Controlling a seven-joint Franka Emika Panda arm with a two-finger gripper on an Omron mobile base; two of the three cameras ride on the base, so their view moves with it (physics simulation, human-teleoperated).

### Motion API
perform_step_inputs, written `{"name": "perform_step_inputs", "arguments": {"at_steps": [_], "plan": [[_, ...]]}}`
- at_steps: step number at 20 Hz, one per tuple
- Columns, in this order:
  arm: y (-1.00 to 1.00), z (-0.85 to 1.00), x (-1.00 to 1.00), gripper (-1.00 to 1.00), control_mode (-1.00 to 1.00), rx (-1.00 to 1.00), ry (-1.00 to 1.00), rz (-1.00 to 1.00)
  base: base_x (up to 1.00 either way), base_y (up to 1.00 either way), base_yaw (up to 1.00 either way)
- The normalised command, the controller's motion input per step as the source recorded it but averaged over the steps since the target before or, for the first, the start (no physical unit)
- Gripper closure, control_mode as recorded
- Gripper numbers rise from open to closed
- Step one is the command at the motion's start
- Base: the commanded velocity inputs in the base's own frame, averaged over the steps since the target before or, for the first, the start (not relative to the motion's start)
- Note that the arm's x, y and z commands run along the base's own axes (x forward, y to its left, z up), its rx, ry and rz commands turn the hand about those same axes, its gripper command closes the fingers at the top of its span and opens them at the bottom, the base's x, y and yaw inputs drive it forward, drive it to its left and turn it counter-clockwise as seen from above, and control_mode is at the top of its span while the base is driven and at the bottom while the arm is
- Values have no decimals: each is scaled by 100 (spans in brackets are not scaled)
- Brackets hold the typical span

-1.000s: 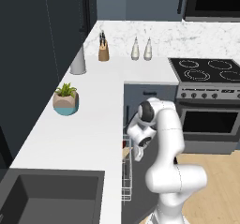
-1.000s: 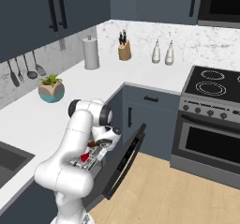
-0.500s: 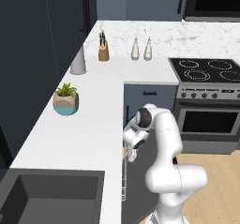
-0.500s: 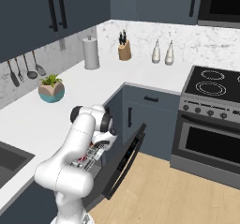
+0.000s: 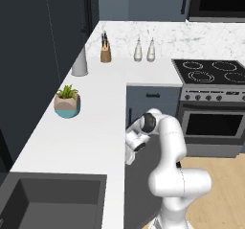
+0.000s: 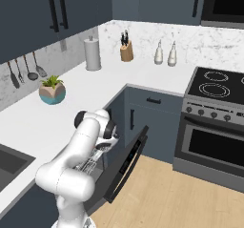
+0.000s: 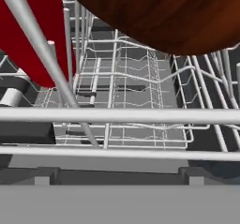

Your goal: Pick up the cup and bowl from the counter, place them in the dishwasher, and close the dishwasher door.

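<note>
In the hand view the bright red cup (image 7: 28,35) and the dark reddish-brown bowl (image 7: 173,12) sit very close up in the dishwasher's white wire rack (image 7: 122,115), cup at upper left, bowl across the top. My gripper (image 5: 130,155) (image 6: 97,154) is at the outside of the rack's front rail, pushing the rack in under the white counter (image 5: 95,127), open, with nothing between its fingers. The dishwasher door (image 6: 125,164) (image 5: 143,189) hangs tilted partway open just right of my arm.
On the counter stand a teal-and-tan plant pot (image 5: 67,103), a grey canister (image 5: 79,62), a knife block (image 5: 105,53) and two bottles (image 5: 144,51). The stove and oven (image 5: 215,122) are to the right, a dark sink (image 5: 48,199) at lower left, and wooden floor (image 6: 181,198) in front.
My hand has swung lower and further left, pushing the rack in under the counter edge. The jaws have stayed open.
</note>
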Motion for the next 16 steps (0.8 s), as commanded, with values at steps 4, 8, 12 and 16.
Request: {"name": "perform_step_inputs", "arguments": {"at_steps": [4, 8, 12, 16], "plan": [[62, 4, 17, -100, -100, 13, 0, 0, 0, 0, 0], [68, 19, 19, -100, -100, 12, 0, 0, 0, 0, 0], [44, 38, 11, -100, -100, 7, 0, 0, 0, 0, 0], [-9, 54, 0, -100, -100, 0, 0, 0, 0, 0, 0]]}}
